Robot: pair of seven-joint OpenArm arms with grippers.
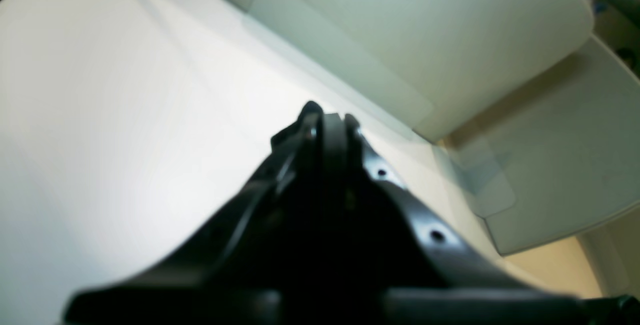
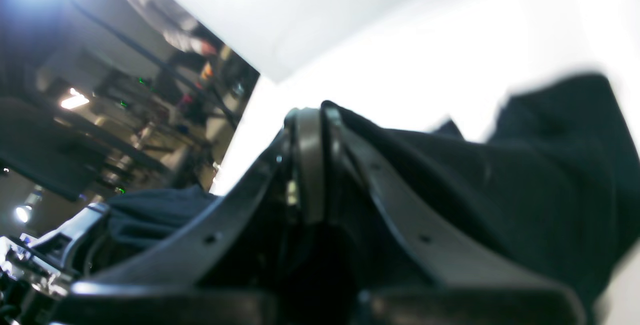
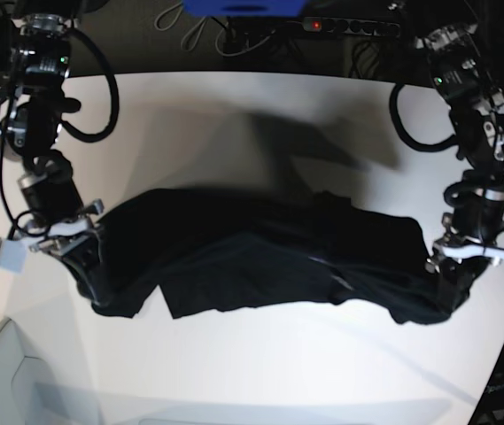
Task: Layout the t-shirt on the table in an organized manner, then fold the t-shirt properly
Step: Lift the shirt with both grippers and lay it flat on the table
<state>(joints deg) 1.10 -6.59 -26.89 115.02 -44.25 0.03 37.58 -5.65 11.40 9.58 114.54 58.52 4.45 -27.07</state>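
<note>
T-shirt (image 3: 260, 252) between shut grippers

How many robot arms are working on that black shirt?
2. The right arm's tool is at the t-shirt's end on the base view's left; the left arm's tool is at the opposite end. Both are shut, stretching it over the table.

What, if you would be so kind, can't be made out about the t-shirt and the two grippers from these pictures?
- Left gripper, left wrist view: shut, but blur and its own body hide any cloth between the tips.
- Right gripper, right wrist view: shut; the t-shirt lies against it, the pinch itself blurred.
- Base view: the shirt's sleeves, collar and print are lost in black folds.
- Table: its near edge is cut off.
</note>
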